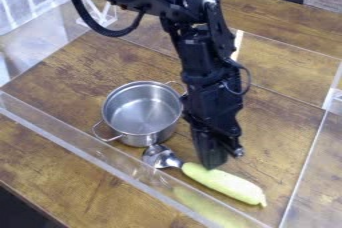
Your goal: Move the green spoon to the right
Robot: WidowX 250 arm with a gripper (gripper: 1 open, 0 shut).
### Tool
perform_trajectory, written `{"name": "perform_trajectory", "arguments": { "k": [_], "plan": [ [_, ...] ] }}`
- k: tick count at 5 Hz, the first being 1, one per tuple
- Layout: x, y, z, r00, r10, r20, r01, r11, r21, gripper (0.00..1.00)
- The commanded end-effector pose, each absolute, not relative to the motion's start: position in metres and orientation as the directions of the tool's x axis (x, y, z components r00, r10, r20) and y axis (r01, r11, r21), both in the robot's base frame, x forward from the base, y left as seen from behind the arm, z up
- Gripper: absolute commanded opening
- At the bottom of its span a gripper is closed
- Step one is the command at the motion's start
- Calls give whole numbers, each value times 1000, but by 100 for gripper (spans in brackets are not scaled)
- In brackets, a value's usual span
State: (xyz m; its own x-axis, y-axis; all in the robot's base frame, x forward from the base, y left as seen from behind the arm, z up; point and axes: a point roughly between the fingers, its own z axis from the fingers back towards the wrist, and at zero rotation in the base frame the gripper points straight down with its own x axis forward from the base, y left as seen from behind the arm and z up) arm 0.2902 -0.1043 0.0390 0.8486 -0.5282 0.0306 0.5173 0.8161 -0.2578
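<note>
Gripper (214,157): black, jaws together, just above the spoon's middle; grasp unclear.
Spoon (227,183): yellow-green plastic handle, silver bowl, flat on wooden tabletop (67,82).
Pot (140,112): round steel, left of gripper.

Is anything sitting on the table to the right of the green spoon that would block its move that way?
Nothing visible does. The green spoon lies just below the shut gripper, with bare wooden table to its right up to the clear wall. The steel pot stands on the left, out of the path.
</note>
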Motion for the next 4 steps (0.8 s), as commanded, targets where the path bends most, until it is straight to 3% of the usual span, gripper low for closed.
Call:
{"name": "perform_trajectory", "arguments": {
  "k": [1, 4],
  "plan": [
    [291, -102, 80, 843, -529, 104, 537, 808, -242, 0],
    [291, -122, 91, 892, -437, 116, 452, 849, -273, 0]
  ]
}}
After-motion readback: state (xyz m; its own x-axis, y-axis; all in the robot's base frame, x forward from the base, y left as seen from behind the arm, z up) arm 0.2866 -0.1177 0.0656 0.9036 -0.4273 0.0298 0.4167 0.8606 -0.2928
